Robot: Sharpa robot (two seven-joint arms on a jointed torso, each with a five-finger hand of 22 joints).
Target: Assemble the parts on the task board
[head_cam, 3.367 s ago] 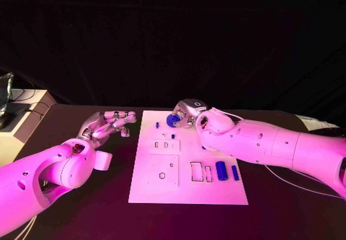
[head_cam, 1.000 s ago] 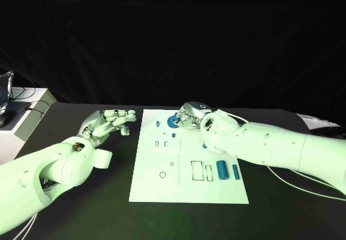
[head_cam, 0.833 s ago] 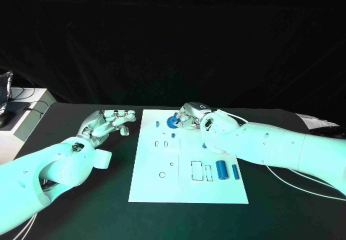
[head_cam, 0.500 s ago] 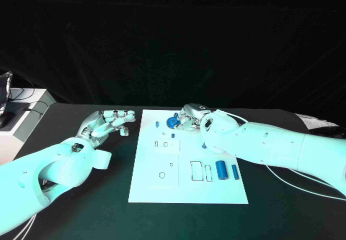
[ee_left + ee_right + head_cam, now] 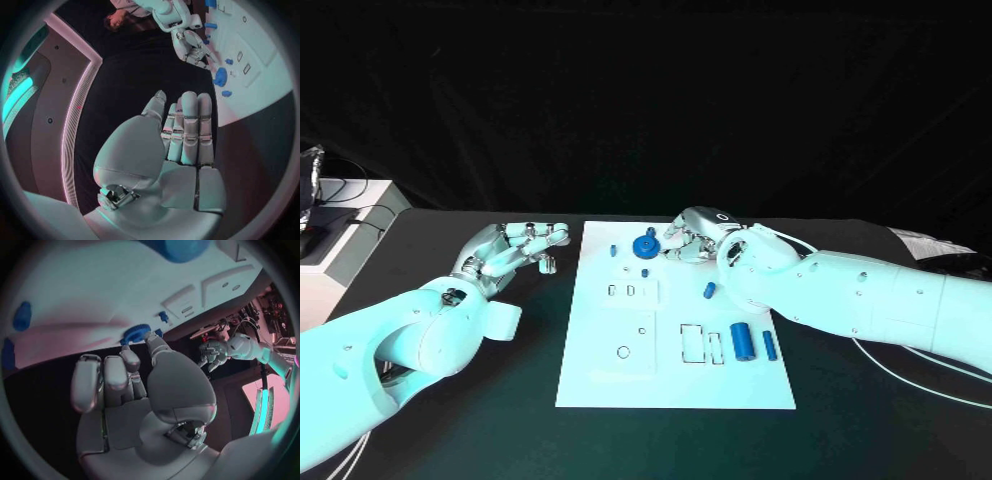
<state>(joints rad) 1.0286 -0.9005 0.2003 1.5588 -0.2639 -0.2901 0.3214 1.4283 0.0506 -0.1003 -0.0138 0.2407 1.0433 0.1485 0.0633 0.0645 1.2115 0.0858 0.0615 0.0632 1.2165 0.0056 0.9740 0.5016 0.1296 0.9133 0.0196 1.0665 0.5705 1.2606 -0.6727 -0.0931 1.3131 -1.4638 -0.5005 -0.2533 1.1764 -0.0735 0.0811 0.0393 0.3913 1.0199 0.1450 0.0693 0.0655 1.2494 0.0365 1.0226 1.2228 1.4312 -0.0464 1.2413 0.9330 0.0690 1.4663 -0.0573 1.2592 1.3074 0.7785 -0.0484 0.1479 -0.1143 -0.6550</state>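
Head view: the white task board [image 5: 678, 380] lies in the middle of the black desk [image 5: 862, 420]. The right hand [image 5: 700, 235] sits at the board's far edge, just right of a blue toothed gear [image 5: 645, 245] that lies on the board's far part. From behind that wrist, the gear [image 5: 135, 333] is just beyond the fingertips [image 5: 154, 343], close to them; whether they touch it cannot be told, and the fingers are close together with nothing between them.

The left hand [image 5: 516, 246] rests over the desk just left of the board's far left corner, apart from the board; from its own wrist its fingers [image 5: 189, 125] lie straight side by side, the thumb set apart, holding nothing.

A small blue peg [image 5: 708, 291] lies near the board's middle, close under the right forearm. Two blue cylinders, a thick one [image 5: 741, 341] and a thin one [image 5: 769, 345], lie side by side on the board's right part, beside two rectangular slots [image 5: 692, 342].
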